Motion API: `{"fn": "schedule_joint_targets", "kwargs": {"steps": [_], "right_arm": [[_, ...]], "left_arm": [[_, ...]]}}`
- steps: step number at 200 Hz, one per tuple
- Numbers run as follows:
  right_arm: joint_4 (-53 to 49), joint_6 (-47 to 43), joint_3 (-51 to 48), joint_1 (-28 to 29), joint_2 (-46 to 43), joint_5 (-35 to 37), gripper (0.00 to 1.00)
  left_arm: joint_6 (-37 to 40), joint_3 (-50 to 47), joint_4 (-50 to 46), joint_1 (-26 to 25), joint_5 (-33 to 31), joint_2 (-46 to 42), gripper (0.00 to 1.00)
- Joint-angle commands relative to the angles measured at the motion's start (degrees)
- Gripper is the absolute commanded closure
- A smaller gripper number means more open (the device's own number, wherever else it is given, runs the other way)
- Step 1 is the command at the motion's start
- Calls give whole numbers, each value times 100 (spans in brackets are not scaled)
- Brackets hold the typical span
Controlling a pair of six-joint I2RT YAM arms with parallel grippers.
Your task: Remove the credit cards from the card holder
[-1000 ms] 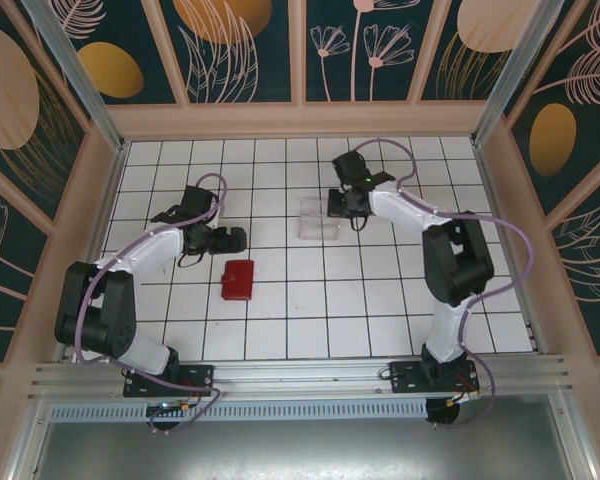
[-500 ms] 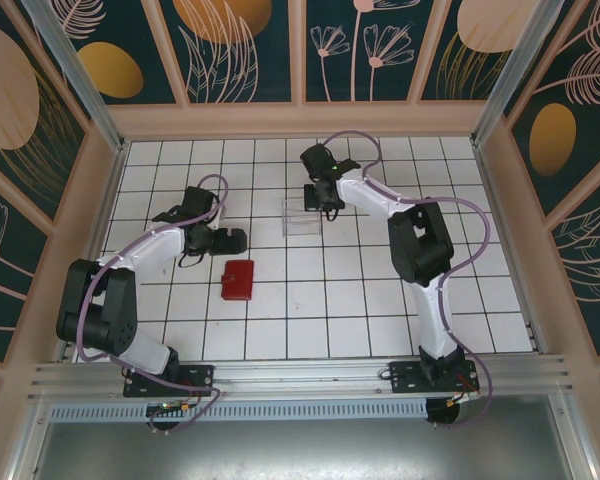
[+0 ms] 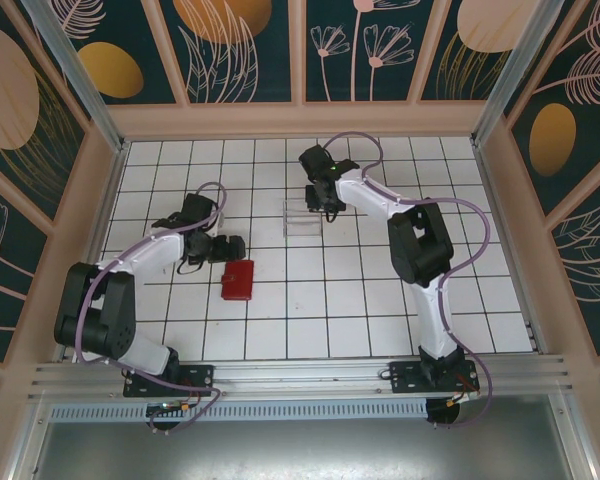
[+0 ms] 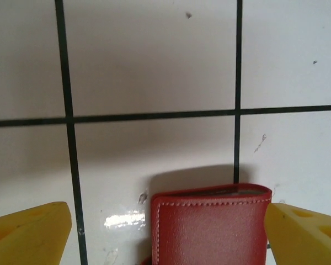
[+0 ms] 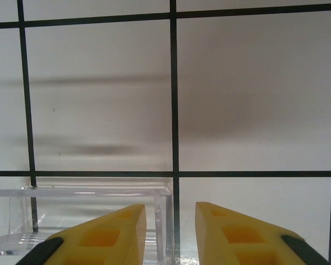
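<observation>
The card holder (image 3: 239, 279), a red wallet, lies folded shut on the white tiles left of centre. The credit cards are hidden inside it. My left gripper (image 3: 232, 247) hangs just beyond the wallet's far end. In the left wrist view the gripper (image 4: 166, 208) is open, with one yellow finger (image 4: 27, 232) to the left of the stitched wallet (image 4: 209, 229) and the other to its right. My right gripper (image 3: 323, 205) is at the clear plastic box (image 3: 302, 217). In the right wrist view it (image 5: 171, 212) is narrowly open, astride one wall of the box (image 5: 164, 221).
Wooden rails and metal posts fence the tiled floor on all sides. The right arm's black and white links (image 3: 420, 245) stretch across the right half. Bare tiles lie in front of the wallet and at the far left.
My right gripper moved a little left with the clear box, then stopped. My left gripper edged down toward the wallet. The wallet stayed put.
</observation>
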Motion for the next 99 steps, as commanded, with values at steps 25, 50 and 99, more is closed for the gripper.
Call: {"fn": "schedule_joint_targets", "kwargs": {"steps": [25,50,99], "right_arm": [[311,148,-701,136,-1180,86,69],[565,241,-1201,205,-1654,-9,69],[843,383,-1930,418,-2380,-158,70]], "left_arm": [[-792,-727,36,-100,168,-638,13],[-1020,-923,267,-397,321,-689,16],[-1120,-881,291,-977,216,-162,32]]}}
